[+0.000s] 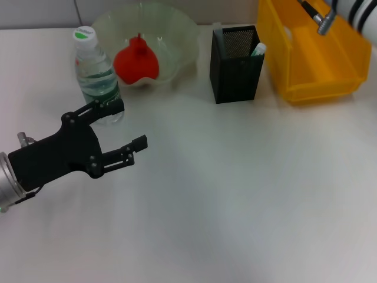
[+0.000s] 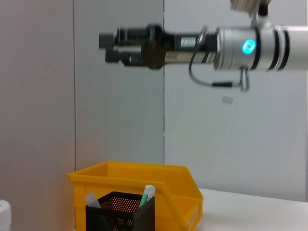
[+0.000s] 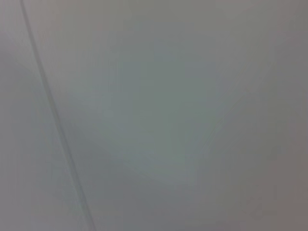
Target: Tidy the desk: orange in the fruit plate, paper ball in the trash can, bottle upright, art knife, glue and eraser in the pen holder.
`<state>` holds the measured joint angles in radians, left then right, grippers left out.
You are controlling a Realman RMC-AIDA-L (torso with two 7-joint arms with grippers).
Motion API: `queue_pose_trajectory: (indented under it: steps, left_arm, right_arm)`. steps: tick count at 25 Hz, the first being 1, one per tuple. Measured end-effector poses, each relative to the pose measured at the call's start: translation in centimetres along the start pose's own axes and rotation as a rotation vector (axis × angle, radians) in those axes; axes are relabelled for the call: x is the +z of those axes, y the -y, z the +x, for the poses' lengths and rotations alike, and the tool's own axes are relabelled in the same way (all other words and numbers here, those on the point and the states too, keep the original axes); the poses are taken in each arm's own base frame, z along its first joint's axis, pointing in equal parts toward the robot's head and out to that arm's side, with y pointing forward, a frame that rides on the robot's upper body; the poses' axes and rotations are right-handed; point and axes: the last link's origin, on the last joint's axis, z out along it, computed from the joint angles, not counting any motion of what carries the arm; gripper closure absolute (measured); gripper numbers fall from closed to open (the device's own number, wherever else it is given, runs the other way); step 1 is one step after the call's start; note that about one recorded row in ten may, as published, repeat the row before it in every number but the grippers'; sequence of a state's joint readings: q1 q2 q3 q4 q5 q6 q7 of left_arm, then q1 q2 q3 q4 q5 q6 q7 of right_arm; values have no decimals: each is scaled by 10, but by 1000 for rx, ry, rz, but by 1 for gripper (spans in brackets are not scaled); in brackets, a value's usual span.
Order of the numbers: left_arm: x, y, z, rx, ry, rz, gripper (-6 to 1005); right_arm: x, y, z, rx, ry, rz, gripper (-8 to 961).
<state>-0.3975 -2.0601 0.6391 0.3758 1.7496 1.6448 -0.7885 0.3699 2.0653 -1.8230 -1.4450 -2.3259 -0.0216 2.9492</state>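
Head view: left gripper, jaws spread, hangs beside the upright bottle, a light, slick cylinder best held mid-label; bare desk beyond the jaws | Left wrist view: right gripper high above the trash can, jaws unclear | Right wrist view: blank wall only.

Behind my white surface stands a plain grey wall of flat panels, split by thin vertical seams. Soft, even light falls everywhere; no strong shadows.
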Motion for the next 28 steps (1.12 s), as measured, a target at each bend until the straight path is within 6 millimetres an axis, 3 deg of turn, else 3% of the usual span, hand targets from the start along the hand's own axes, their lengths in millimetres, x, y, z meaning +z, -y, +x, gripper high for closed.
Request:
queue_pose_trajectory:
  steps: [5, 12, 16, 18, 19, 24, 28]
  left_arm:
    - [0, -1, 0, -1, 1, -4, 162]
    - [-1, -3, 2, 0, -13, -19, 162]
    - [0, -3, 3, -25, -9, -31, 162]
    - [2, -3, 3, -43, -2, -45, 162]
    - [4, -3, 3, -53, 2, -53, 162]
    - [12, -1, 3, -111, 37, -89, 162]
    - [16, 2, 2, -160, 84, -111, 162]
  right_arm:
    - [-11, -7, -29, 147, -86, -77, 406]
    - [-28, 13, -52, 219, -208, -357, 393]
    - [-36, 36, -29, 181, -281, -491, 386]
    - [-43, 55, 1, 147, -305, -539, 383]
    - [-43, 55, 1, 147, -305, -539, 381]
    - [-66, 75, 48, 69, -332, -611, 372]
    - [-89, 79, 79, -37, -371, -711, 218]
